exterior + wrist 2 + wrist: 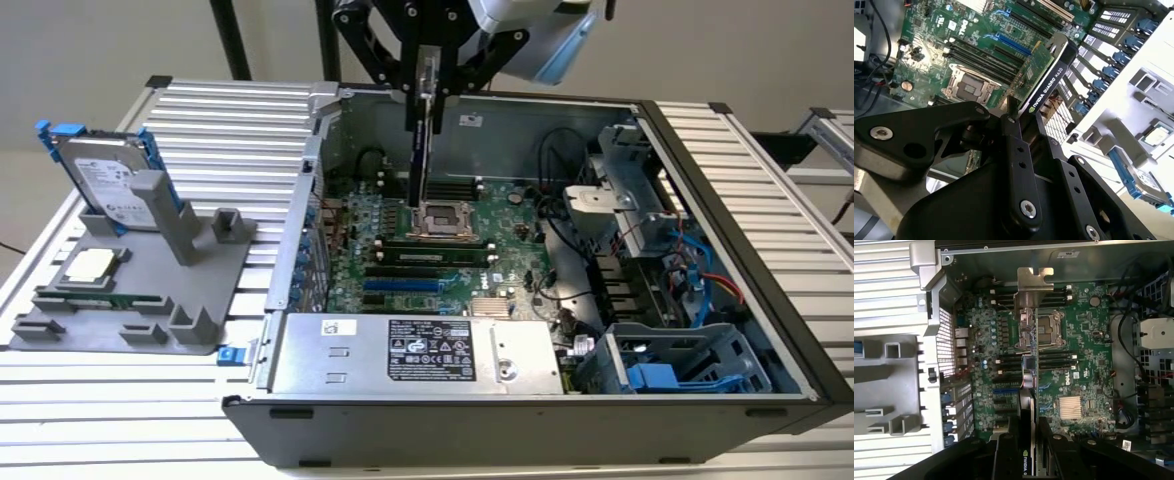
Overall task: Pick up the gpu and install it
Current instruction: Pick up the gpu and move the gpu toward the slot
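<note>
My gripper (pixel 427 85) is shut on the gpu (pixel 422 150), which hangs on edge as a thin upright card. It is held over the green motherboard (pixel 501 225) inside the open computer case (pixel 534 425), above the processor socket (pixel 441 218). In the first wrist view the gpu (pixel 1028 390) is edge-on between my black fingers (pixel 1046 450), with its silver bracket (pixel 1033 287) at the far end. The second wrist view shows the gpu's green board face (pixel 1029 75) and black shroud edge (pixel 1051 75) sticking out past my fingers (pixel 1016 150). A blue expansion slot (pixel 400 285) lies nearer the case front.
A silver power supply (pixel 414 350) fills the case's front. A drive cage with blue clips (pixel 667 370) and cables (pixel 694 270) sit on the exterior view's right. Outside, on the exterior view's left, a grey fixture (pixel 134 320) holds a hard drive with blue rails (pixel 114 180), a processor chip (pixel 91 265) and a memory stick (pixel 87 297).
</note>
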